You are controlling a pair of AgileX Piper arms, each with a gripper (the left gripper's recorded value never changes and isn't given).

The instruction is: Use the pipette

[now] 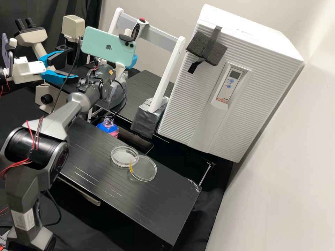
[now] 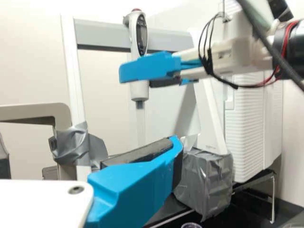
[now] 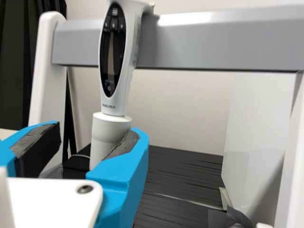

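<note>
A white and grey pipette (image 1: 134, 29) hangs upright from the grey bar of a white stand (image 1: 164, 38). My right gripper (image 3: 78, 152) is open with its blue fingers on either side of the pipette's (image 3: 114, 71) lower barrel; one pad touches it and the other stands apart. The left wrist view shows the same from the side: the right gripper (image 2: 130, 71) around the pipette (image 2: 139, 42). My left gripper (image 1: 56, 66) is open and holds nothing, at the far left by the microscope.
Two clear petri dishes (image 1: 124, 155) (image 1: 143, 168) lie on the black platform (image 1: 139, 205), with a small yellow piece between them. A bottle of blue and pink liquid (image 1: 109, 126) stands behind. A large white machine (image 1: 226, 80) fills the right. A mint phone (image 1: 108, 45) sits on the right arm.
</note>
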